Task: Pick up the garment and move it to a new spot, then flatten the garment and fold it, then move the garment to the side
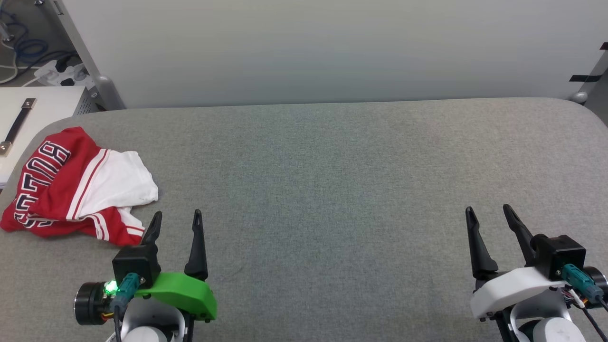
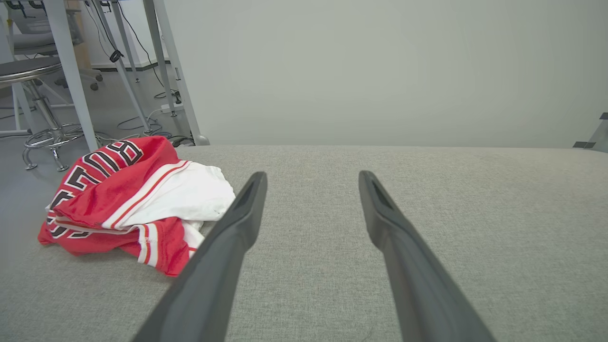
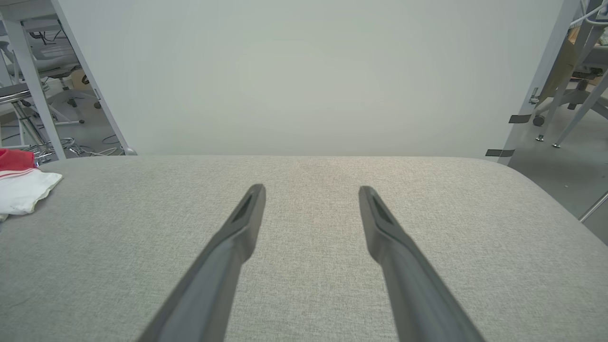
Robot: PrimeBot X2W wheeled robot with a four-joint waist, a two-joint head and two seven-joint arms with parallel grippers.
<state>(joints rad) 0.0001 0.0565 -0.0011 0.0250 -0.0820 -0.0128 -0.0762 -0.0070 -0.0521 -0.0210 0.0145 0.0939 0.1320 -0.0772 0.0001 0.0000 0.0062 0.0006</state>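
Pickup not started. Garment (image 1: 76,190) lay bunched far left on tabletop (image 1: 332,190). Left hand (image 1: 176,216) and right hand (image 1: 489,209) were empty, fingers apart. Next, probably: left hand reaches over and pinches fabric.

Grey fabric table (image 1: 332,190); white panel (image 1: 308,47) behind (plain).

Grey fabric-topped bench (image 1: 332,199), rounded corners, against plain pale panel (image 1: 332,47). Left: white cabinet (image 1: 47,107) with strap handle, power strip (image 1: 61,71), blue cables (image 1: 29,47), chrome-ringed stool (image 2: 33,76), slanted metal legs (image 2: 164,61). Right: black tape (image 3: 518,118) on post. Soft, even light.
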